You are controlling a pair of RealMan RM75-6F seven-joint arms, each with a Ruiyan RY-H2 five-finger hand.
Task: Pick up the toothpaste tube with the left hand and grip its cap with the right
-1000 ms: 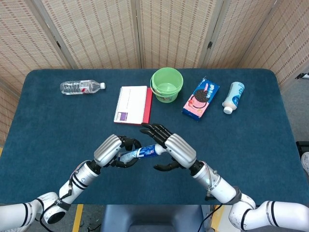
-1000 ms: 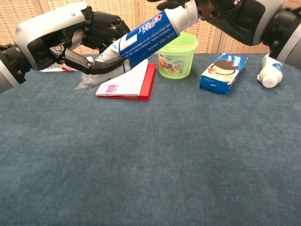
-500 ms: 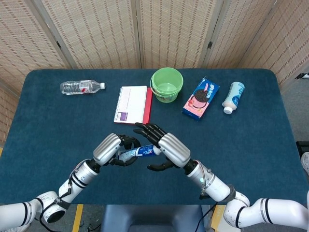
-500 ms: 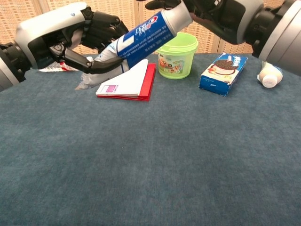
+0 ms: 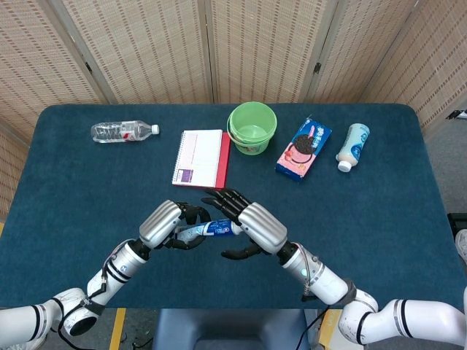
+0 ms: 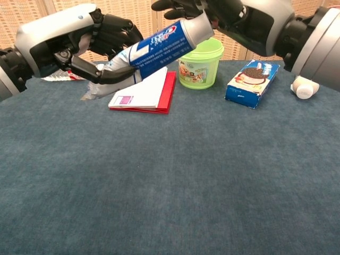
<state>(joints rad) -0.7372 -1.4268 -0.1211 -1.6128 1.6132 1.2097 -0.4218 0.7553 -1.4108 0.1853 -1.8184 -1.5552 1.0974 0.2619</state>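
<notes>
Woven screens stand behind a dark blue worktop [image 5: 365, 219]. Above its near middle the left hand [image 5: 164, 222] grips the tail end of the toothpaste tube [image 6: 154, 49], fingers curled tightly round it and holding it clear of the surface, tilted up toward the right hand [image 5: 255, 226]. That hand sits at the tube's far end with fingers partly spread over the cap [image 6: 204, 24]; they have not closed on it. Beyond the hands lie a notebook [image 5: 200, 158], a green cup [image 5: 252, 127] and a biscuit box [image 5: 303, 148]. Compared with a second ago, the right hand has come closer to the left, covering more of the cap.
</notes>
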